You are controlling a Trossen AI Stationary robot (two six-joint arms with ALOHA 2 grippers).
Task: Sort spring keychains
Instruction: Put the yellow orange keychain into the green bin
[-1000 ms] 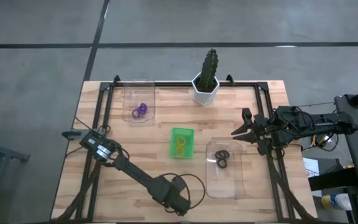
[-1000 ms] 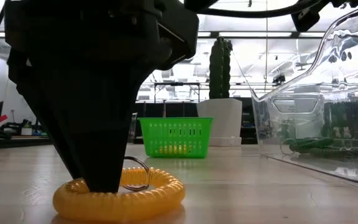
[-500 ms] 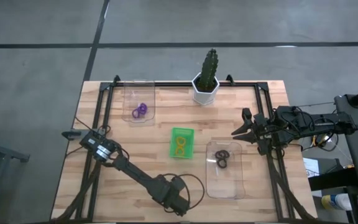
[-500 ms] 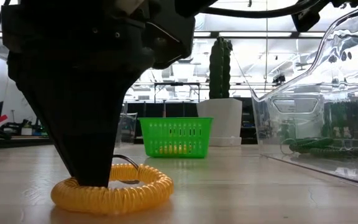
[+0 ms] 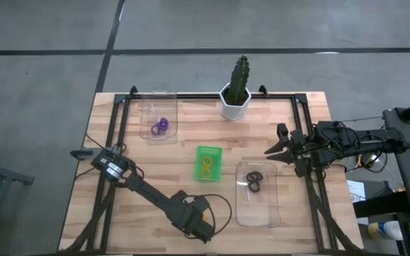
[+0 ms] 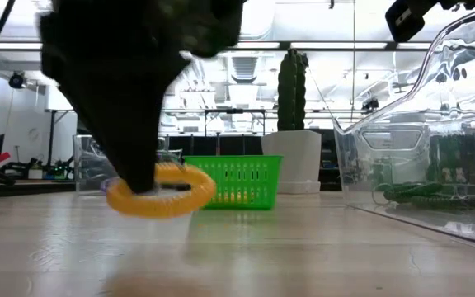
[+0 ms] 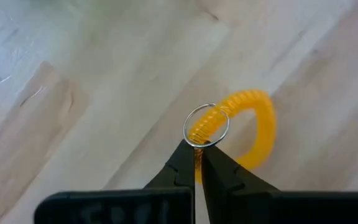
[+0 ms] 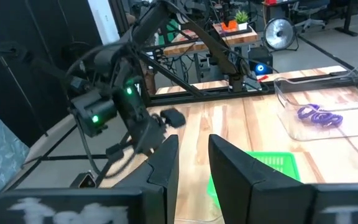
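Observation:
An orange spring keychain (image 7: 257, 126) with a metal ring (image 7: 207, 124) hangs above the table's near middle, and my left gripper (image 7: 197, 163) is shut on it, pointing steeply down. In the low view the keychain (image 6: 162, 191) floats clear of the wood. The green tray (image 5: 208, 163) holds orange keychains (image 5: 206, 169). One clear tray holds purple keychains (image 5: 161, 126) at the far left, and another holds black keychains (image 5: 254, 182) at the right. My right gripper (image 8: 194, 163) waits open over the table's right side, with nothing between its fingers. My left gripper pinches the orange coil next to its metal ring (image 7: 199, 142) between its two fingertips. The fingers come from above, slanting down. The keychain is lifted clear of the table and hangs tilted beyond the fingertips, its loop (image 6: 190, 188) standing out to one side.
A potted cactus in a white pot (image 5: 236, 98) stands at the far edge's middle. The clear tray with the black keychains (image 5: 256, 213) lies just right of my left gripper. Bare wood (image 5: 119, 220) lies along the near edge.
My left gripper has risen from the table and tipped a little. The orange keychain, which lay flat on the wood a second ago, has come up with it and now hangs tilted, clear of the table.

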